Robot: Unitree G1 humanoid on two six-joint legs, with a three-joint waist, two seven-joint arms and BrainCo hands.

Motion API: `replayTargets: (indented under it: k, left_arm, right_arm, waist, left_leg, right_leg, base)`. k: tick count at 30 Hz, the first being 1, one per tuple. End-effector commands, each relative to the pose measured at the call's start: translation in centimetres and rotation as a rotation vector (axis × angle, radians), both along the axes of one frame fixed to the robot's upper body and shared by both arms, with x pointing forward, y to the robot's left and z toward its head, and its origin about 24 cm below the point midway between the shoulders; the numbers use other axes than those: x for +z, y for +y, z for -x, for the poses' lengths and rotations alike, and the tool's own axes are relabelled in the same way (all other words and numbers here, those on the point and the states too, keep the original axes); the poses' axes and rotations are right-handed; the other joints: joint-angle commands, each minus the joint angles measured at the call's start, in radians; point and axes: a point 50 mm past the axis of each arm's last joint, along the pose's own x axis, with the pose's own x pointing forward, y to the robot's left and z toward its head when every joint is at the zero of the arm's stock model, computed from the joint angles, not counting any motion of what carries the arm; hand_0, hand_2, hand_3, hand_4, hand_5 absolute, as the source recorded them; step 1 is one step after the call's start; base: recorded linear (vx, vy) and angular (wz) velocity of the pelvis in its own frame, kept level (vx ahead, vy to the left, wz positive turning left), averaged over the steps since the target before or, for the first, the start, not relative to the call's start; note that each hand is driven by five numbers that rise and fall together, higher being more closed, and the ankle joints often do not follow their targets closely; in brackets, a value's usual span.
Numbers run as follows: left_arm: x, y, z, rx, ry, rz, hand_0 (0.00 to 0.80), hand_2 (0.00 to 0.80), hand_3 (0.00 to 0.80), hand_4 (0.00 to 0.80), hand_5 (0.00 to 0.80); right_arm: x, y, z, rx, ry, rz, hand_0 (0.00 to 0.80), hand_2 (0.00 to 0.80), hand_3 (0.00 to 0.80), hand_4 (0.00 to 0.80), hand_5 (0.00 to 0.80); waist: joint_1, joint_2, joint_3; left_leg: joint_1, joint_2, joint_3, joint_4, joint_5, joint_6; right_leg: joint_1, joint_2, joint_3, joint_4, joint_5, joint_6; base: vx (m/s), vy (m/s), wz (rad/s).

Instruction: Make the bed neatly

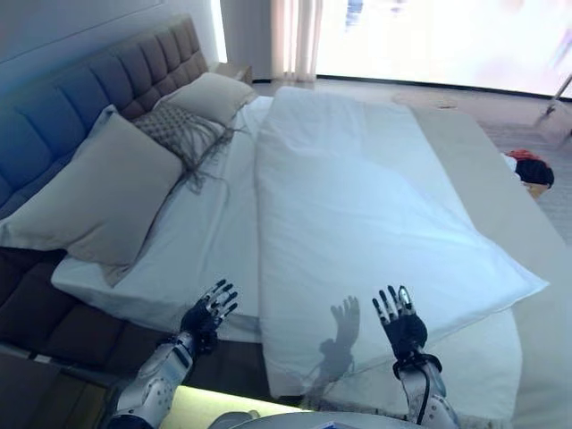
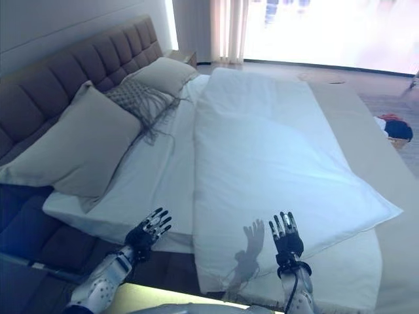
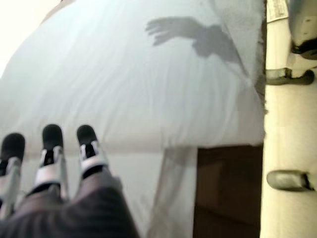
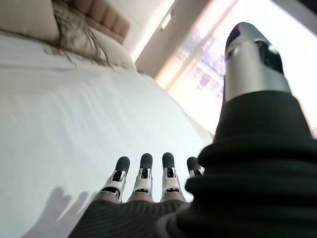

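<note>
A white duvet (image 1: 357, 206) lies skewed across the bed, covering its middle and right part, with one corner pointing right. The white sheet (image 1: 201, 232) shows bare along the left. My left hand (image 1: 209, 313) hovers open at the near left corner of the mattress, fingers spread, beside the duvet's near left edge (image 3: 148, 144). Fingers straight, my right hand (image 1: 401, 323) is held open above the duvet's near edge (image 4: 74, 148). Neither hand holds cloth.
Two large beige pillows (image 1: 107, 197) (image 1: 210, 96) and a grey fringed cushion (image 1: 179, 134) lean on the dark tufted headboard (image 1: 80, 98). A beige bedspread (image 1: 527, 223) hangs on the right. Dark and red items (image 1: 532, 170) lie on the floor at right.
</note>
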Motion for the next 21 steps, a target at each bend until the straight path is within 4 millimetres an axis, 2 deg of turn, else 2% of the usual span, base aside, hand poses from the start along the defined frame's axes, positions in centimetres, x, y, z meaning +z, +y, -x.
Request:
replayTargets:
  k: [1,6,9,11,13,14,15,16,18,19,21]
  left_arm:
    - [3.0,0.7,-2.9,0.035,-0.162,-0.014,0.0,0.0,0.0,0.0,0.0]
    - [2.4,2.6,-1.2,0.111,-0.129,-0.041,0.0,0.0,0.0,0.0,0.0]
    - [2.2,3.2,-0.2,0.128,-0.117,-0.045,0.0,0.0,0.0,0.0,0.0]
    - [1.9,3.6,0.6,0.145,-0.096,-0.054,0.0,0.0,0.0,0.0,0.0]
    - [2.0,3.7,0.4,0.136,-0.101,-0.042,0.0,0.0,0.0,0.0,0.0]
    - [2.4,3.4,-0.3,0.119,-0.122,-0.032,0.0,0.0,0.0,0.0,0.0]
    - [2.7,3.1,-1.2,0.107,-0.138,-0.025,0.0,0.0,0.0,0.0,0.0]
    - [2.8,3.0,-2.0,0.099,-0.142,-0.023,0.0,0.0,0.0,0.0,0.0]
    - [2.9,2.9,-2.6,0.079,-0.142,-0.034,0.0,0.0,0.0,0.0,0.0]
    - [3.0,2.9,-2.8,0.055,-0.139,-0.046,0.0,0.0,0.0,0.0,0.0]
    - [2.9,3.4,-2.7,0.026,-0.125,-0.079,0.0,0.0,0.0,0.0,0.0]
  right_arm:
    - [1.7,-1.4,-2.0,-0.031,-0.063,0.047,0.0,0.0,0.0,0.0,0.0]
    - [0.3,-4.0,-1.2,-0.184,0.097,0.067,0.0,0.0,0.0,0.0,0.0]
    - [-0.4,-5.5,0.0,-0.238,0.146,0.064,0.0,0.0,0.0,0.0,0.0]
    - [-0.8,-6.9,0.9,-0.28,0.172,0.06,0.0,0.0,0.0,0.0,0.0]
    - [-1.2,-8.3,1.6,-0.34,0.175,0.038,0.0,0.0,0.0,0.0,0.0]
    - [-1.4,-9.4,1.9,-0.408,0.165,0.003,0.0,0.0,0.0,0.0,0.0]
    - [-1.7,-10.3,2.1,-0.466,0.152,-0.031,0.0,0.0,0.0,0.0,0.0]
    - [-2.1,-11.4,2.5,-0.51,0.155,-0.06,0.0,0.0,0.0,0.0,0.0]
    - [-2.4,-12.1,2.8,-0.539,0.168,-0.083,0.0,0.0,0.0,0.0,0.0]
    - [-2.8,-12.5,3.5,-0.567,0.179,-0.098,0.0,0.0,0.0,0.0,0.0]
    - [-3.3,-13.6,5.5,-0.606,0.217,-0.112,0.0,0.0,0.0,0.0,0.0]
  waist:
    - [-0.01,-0.005,-0.002]
    - [0.028,-0.014,-0.002]
    - [0.028,-0.016,0.01]
    - [0.032,-0.006,0.031]
    - [0.036,0.011,0.047]
    - [0.046,0.025,0.059]
    - [0.055,0.034,0.069]
    - [0.057,0.033,0.074]
    - [0.055,0.034,0.076]
    - [0.053,0.033,0.078]
    - [0.042,0.023,0.089]
  left_leg:
    - [0.029,0.033,0.022,0.036,-0.044,0.016]
    - [0.031,0.116,0.007,0.063,-0.038,-0.02]
    - [0.011,0.163,0.02,0.124,-0.029,-0.042]
    - [-0.03,0.189,-0.003,0.207,0.034,-0.064]
    - [-0.049,0.193,-0.012,0.169,0.078,-0.08]
    - [-0.068,0.192,-0.026,0.1,0.11,-0.092]
    - [-0.093,0.189,-0.061,0.078,0.15,-0.104]
    - [-0.098,0.177,-0.071,0.071,0.122,-0.098]
    - [-0.085,0.17,-0.063,0.05,0.091,-0.09]
    - [-0.078,0.155,-0.058,0.049,0.077,-0.08]
    - [-0.061,0.116,-0.058,0.08,0.04,-0.058]
  right_leg:
    - [-0.024,-0.021,0.029,-0.014,0.172,0.002]
    - [0.005,0.04,-0.021,-0.032,0.086,-0.008]
    - [0.009,0.07,-0.036,-0.015,0.054,-0.036]
    - [0.015,0.097,-0.046,-0.004,0.033,-0.061]
    - [0.016,0.098,-0.059,-0.001,0.03,-0.063]
    - [0.014,0.092,-0.074,0.0,0.025,-0.06]
    - [0.011,0.087,-0.078,0.001,0.019,-0.058]
    - [0.005,0.066,-0.08,0.014,0.017,-0.05]
    - [-0.002,0.034,-0.081,0.06,0.005,-0.037]
    - [-0.01,0.004,-0.078,0.126,0.0,-0.024]
    - [-0.062,-0.058,-0.046,0.294,0.044,-0.003]
  base:
    - [0.124,-0.256,0.22]
    - [0.101,-0.28,0.14]
    - [0.065,-0.196,0.09]
    - [0.052,-0.085,0.09]
    - [-0.009,0.094,0.05]
    - [-0.054,0.182,0.19]
    - [-0.024,0.181,0.29]
    - [0.05,0.154,0.29]
    - [0.132,0.147,0.22]
    - [0.232,0.167,0.26]
    - [0.291,0.125,0.28]
